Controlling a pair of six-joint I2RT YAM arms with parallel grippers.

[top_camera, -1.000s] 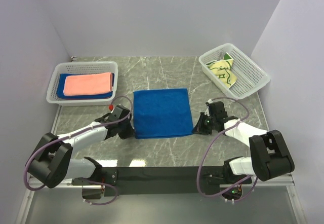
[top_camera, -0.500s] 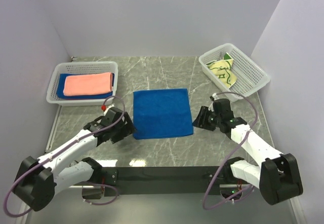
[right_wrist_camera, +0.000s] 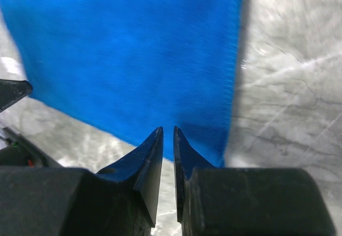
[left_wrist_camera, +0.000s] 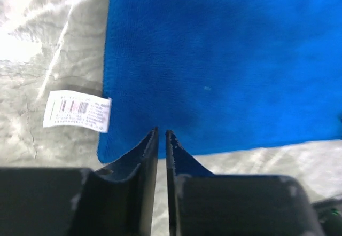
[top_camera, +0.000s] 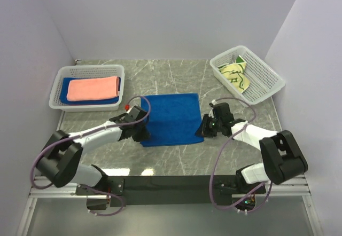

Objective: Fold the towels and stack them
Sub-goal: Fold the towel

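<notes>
A royal blue towel (top_camera: 172, 119) lies flat in the middle of the table. My left gripper (top_camera: 142, 133) is at its near left corner, my right gripper (top_camera: 202, 128) at its near right corner. In the left wrist view the fingertips (left_wrist_camera: 161, 133) stand a hairline apart over the towel's near edge (left_wrist_camera: 230, 60), with nothing between them. In the right wrist view the gripper (right_wrist_camera: 168, 129) looks the same over the towel (right_wrist_camera: 123, 49). A salmon-pink towel (top_camera: 93, 88) lies folded on a blue one (top_camera: 64, 92) in the left basket. The pale yellow and green towel (top_camera: 235, 76) lies crumpled in the right basket.
The left white lattice basket (top_camera: 57, 98) stands at the far left and the right one (top_camera: 267, 71) at the far right. A white barcode label (left_wrist_camera: 77, 109) sticks out from the towel's left edge. Grey walls close in the marble table.
Both grippers have moved inward onto the blue towel's near corners, the left to the right and the right to the left. The towel lies as before.
</notes>
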